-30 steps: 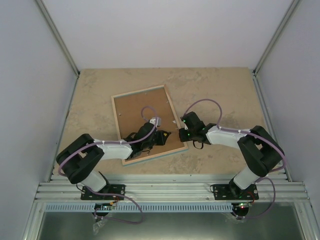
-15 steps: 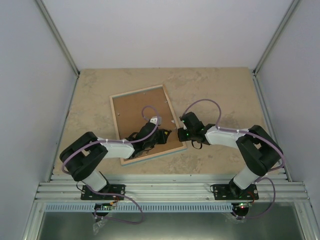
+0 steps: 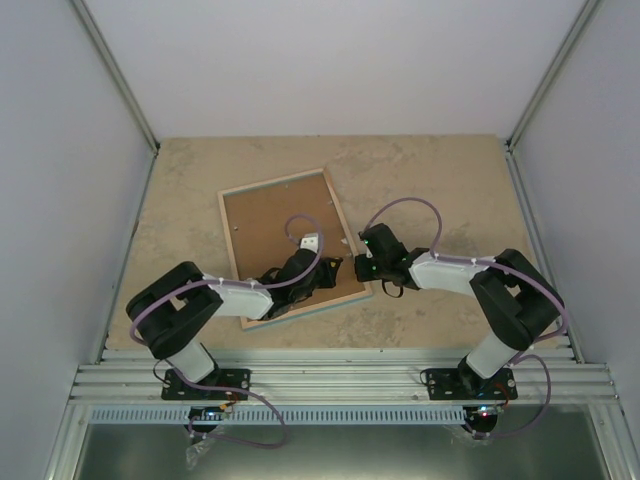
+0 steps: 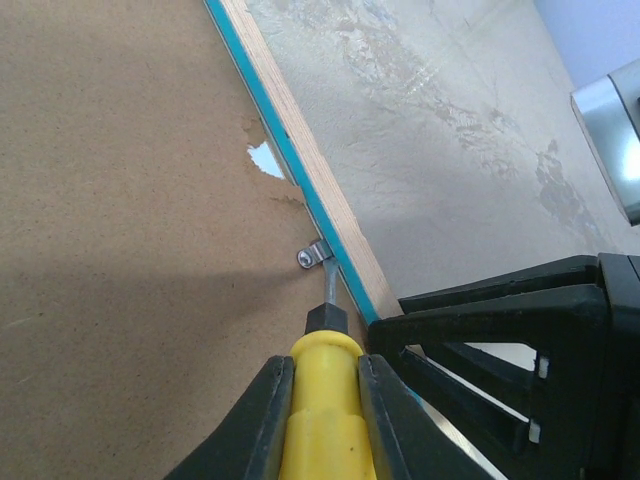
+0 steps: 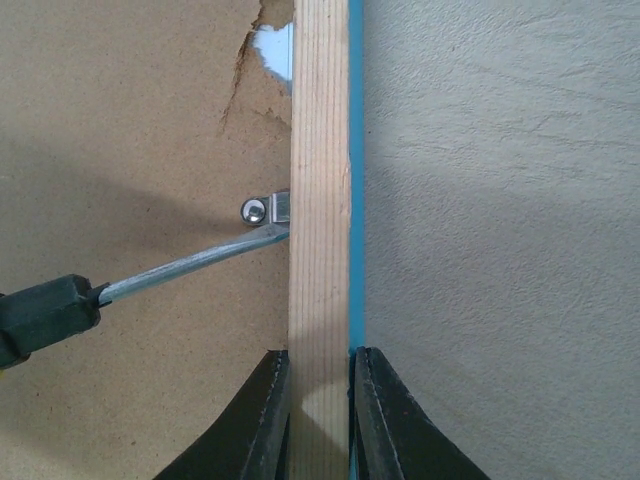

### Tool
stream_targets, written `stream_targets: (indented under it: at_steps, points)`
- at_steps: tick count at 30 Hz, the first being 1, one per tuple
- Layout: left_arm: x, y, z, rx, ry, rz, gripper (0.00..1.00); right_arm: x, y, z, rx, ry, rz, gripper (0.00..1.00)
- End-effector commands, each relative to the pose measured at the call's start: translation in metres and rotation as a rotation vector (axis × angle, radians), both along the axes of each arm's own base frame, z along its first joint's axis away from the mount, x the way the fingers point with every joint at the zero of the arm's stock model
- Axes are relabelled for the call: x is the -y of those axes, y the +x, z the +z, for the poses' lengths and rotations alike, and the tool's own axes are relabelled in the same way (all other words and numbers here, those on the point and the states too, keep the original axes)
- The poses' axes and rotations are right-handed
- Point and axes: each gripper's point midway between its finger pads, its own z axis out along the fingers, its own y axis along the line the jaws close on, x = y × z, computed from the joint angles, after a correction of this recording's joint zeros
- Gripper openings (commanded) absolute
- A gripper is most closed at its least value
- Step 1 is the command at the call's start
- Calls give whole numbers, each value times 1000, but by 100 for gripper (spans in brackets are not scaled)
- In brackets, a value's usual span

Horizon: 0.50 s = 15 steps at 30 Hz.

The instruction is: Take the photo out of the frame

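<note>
Frame (image 5: pixel 318 150): laid face down on worktop (image 5: pixel 500 200), brown backing board (image 4: pixel 120 200) uppermost; rim clamped by right jaws. Screwdriver (image 4: pixel 322 420): gripped by left jaws, tip set against metal clip (image 4: pixel 313 256) at frame's edge.

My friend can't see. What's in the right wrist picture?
The right gripper pinches the frame by its wooden rim. From the left, a screwdriver tip touches a small metal clip at that rim, over the brown backing board.
</note>
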Motion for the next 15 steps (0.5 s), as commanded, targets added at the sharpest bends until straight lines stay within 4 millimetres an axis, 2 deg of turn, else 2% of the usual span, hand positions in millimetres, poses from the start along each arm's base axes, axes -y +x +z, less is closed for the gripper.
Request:
stream_targets:
  at_steps: [1, 11, 15]
  points:
    - [-6, 18, 9, 73, -7, 104, 0, -4, -14, -11, -51, 14, 21, 4]
    - [-30, 29, 14, 135, 26, 252, 0, -4, -19, -18, -66, 24, 15, 1]
    - [-30, 30, 20, 149, 17, 260, 0, -3, -20, -19, -69, 29, 10, 1]
